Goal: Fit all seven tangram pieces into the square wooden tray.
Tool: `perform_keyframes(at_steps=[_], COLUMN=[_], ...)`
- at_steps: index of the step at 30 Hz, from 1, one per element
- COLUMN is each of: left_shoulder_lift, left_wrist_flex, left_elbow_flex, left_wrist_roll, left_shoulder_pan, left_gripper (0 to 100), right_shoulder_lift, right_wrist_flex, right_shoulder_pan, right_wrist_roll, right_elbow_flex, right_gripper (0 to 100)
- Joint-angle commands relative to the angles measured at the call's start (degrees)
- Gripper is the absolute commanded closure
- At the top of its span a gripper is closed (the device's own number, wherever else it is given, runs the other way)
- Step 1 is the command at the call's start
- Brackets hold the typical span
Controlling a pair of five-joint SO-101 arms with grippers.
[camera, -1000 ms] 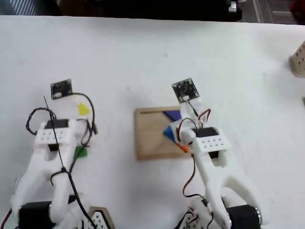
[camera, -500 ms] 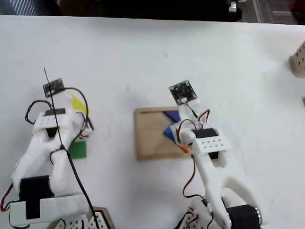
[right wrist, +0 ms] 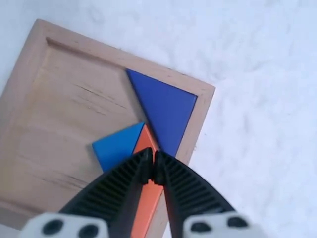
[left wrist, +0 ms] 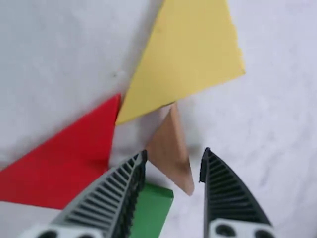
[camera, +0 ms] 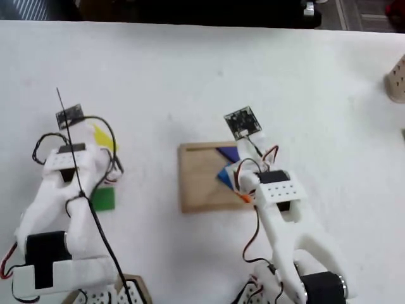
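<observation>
My left gripper (left wrist: 173, 154) stands open over a small wood-coloured triangle (left wrist: 171, 144), with a finger on each side of it. Beyond it lies a yellow triangle (left wrist: 193, 54). A red triangle (left wrist: 59, 163) and a green piece (left wrist: 151, 208) lie close by. In the high view the yellow triangle (camera: 103, 136) and the green piece (camera: 103, 198) lie left of the square wooden tray (camera: 193, 190). The tray (right wrist: 59, 114) holds a dark blue triangle (right wrist: 166, 106) and a light blue piece (right wrist: 116, 146). My right gripper (right wrist: 153, 157) is shut and empty above a narrow orange piece (right wrist: 147, 196) on the tray's right side.
A pale perforated wooden object (camera: 397, 79) stands at the table's far right edge. Part of another wooden item (camera: 136, 288) shows at the front by the left arm's base. White table stretches behind and between the arms.
The left arm has swung left and away from the front, from over the green piece to beside the yellow triangle. The right arm has kept still.
</observation>
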Motion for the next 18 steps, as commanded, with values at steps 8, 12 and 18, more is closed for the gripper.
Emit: perform_keyframes(at_steps=[8, 12, 18], left_shoulder_lift=[-5.3, -5.0, -4.9], left_wrist_flex=[-6.0, -5.9, -6.0], left_elbow_flex=[0.9, 1.1, 2.2], left_wrist_roll=[-6.6, -6.5, -6.4], left_shoulder_pan=[-3.1, -2.8, 0.4], left_gripper=[80, 75, 71], right_shoulder_lift=[-2.1, -2.1, -2.1], right_wrist_flex=[-1.3, -1.3, -1.3], right_shoulder_pan=[0.1, 0.1, 0.1], right_wrist_roll=[1.4, 1.4, 1.4], right_elbow_flex=[-0.4, -0.4, -0.4], right_gripper=[98.1, 98.1, 98.1])
